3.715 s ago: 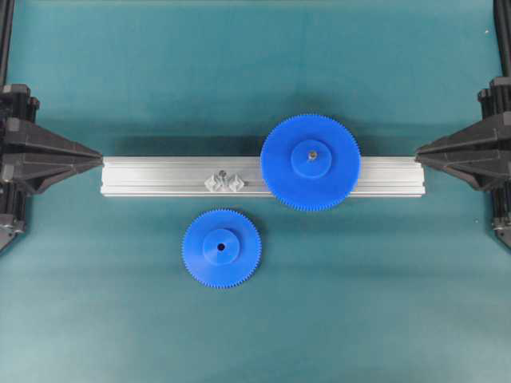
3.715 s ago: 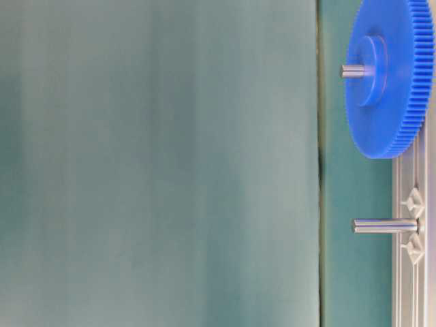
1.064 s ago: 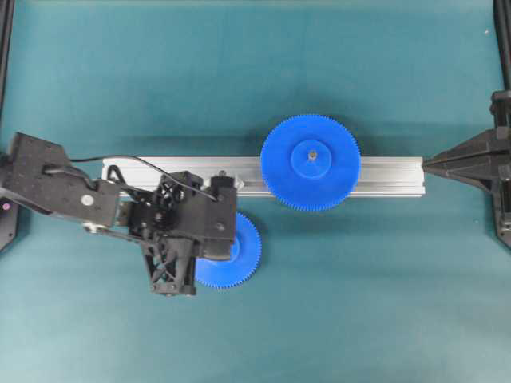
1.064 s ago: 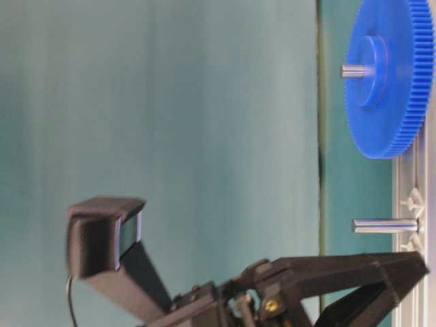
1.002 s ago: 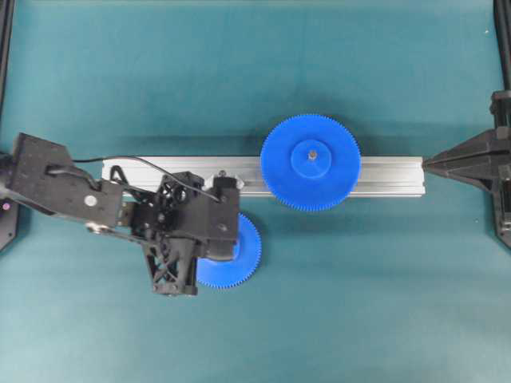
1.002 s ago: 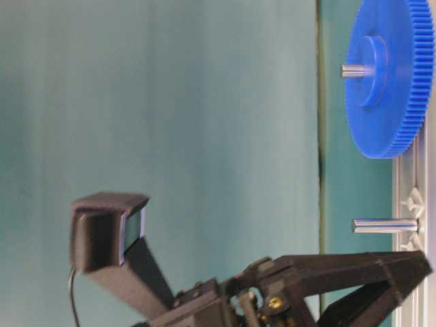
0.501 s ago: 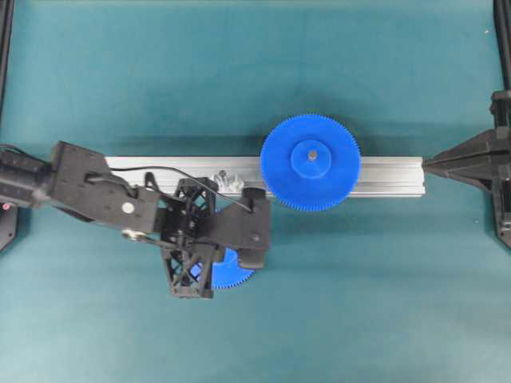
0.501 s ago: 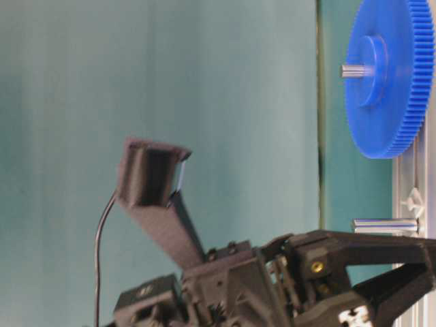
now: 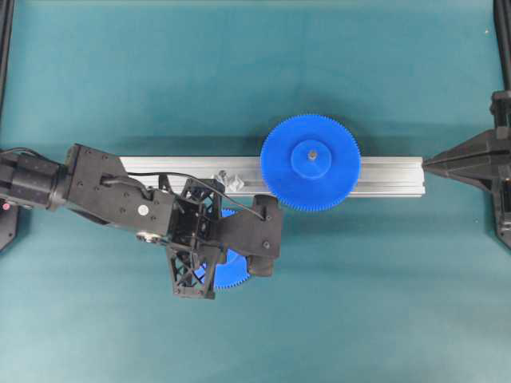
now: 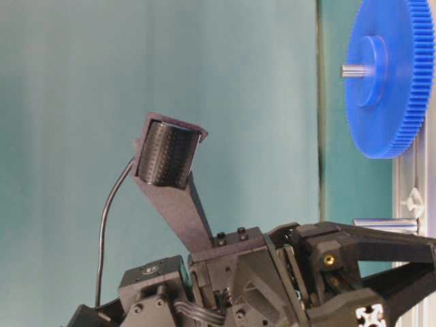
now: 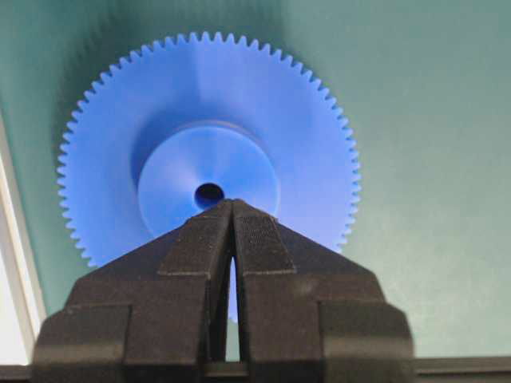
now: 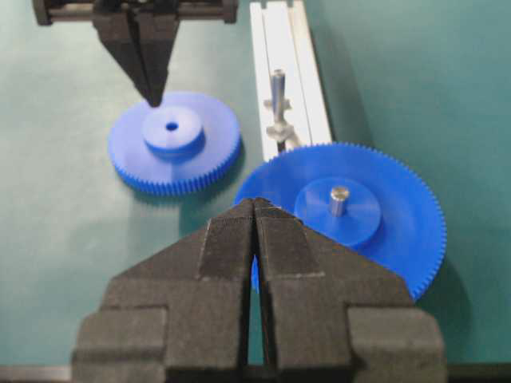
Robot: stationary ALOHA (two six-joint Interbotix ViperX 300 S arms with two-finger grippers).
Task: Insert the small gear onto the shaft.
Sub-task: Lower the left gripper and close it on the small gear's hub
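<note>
The small gear [image 11: 209,152] lies flat on the teal mat [image 9: 239,64], hub up, just in front of the aluminium rail [image 9: 383,177] — in the overhead view most of it is hidden under the left arm, only a blue arc showing. The left gripper [image 11: 231,206] hangs directly over it, its two black fingers pressed together with nothing between them, the joined tips at the near edge of the raised hub, beside the dark centre hole; whether they touch the plastic cannot be told. The right wrist view shows those tips [image 12: 153,97] pointing down at the hub's far rim.

The shaft [image 12: 277,88] stands upright on the rail on its shiny faceted base, bare, a short way from the small gear. Further along the rail sits the wider gear [image 9: 310,162], a grey pin tip at its hub, overhanging the rail on both sides.

The right gripper [image 12: 254,209] — fingers likewise pressed together and holding nothing — is at the mat's right edge, well apart from both gears.
</note>
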